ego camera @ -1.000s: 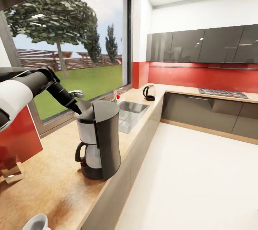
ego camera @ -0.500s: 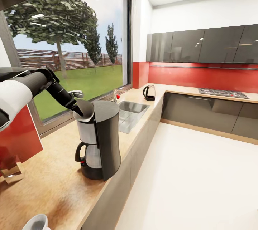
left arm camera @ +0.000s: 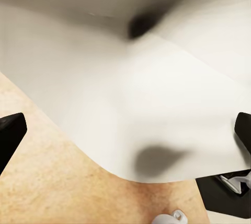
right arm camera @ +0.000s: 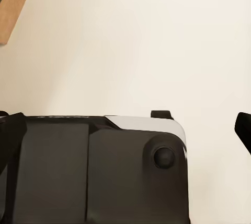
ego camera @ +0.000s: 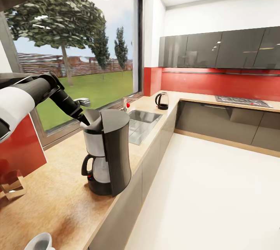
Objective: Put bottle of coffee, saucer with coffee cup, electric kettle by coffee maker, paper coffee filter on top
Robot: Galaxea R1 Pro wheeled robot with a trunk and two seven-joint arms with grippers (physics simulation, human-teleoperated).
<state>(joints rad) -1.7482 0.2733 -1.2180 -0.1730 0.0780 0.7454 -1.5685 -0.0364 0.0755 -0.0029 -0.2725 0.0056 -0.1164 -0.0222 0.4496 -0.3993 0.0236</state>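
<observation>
in the head view the coffee maker [ego camera: 107,152] stands on the wooden counter [ego camera: 58,195] near its front edge, with the left arm [ego camera: 35,94] reaching in from the left so that the left end effector [ego camera: 86,119] sits at the machine's top. a pale paper coffee filter [ego camera: 93,117] lies at that top, touching the tip of the end effector; whether the fingers grip it cannot be told from here. farther along the counter are the sink [ego camera: 140,123] and, beyond it in the corner, the electric kettle [ego camera: 161,101]. a white coffee cup [ego camera: 39,242] is cut off by the near bottom edge, and the saucer under it is hard to make out.

the left wrist view gives the close look the head view lacks: the paper coffee filter [left arm camera: 130,93] spreads as a blurred white sheet across the gap, and the two dark fingertips [left arm camera: 9,135] stand far apart at the edges, so the left end effector [left arm camera: 125,135] is wide. counter wood [left arm camera: 57,182] shows beneath the sheet.

the right wrist view shows the right end effector [right arm camera: 125,127] over pale floor [right arm camera: 136,41], with the robot's dark base [right arm camera: 89,172] below. its fingertips [right arm camera: 243,127] are only slivers at the frame edges, set wide apart with nothing between them.
</observation>
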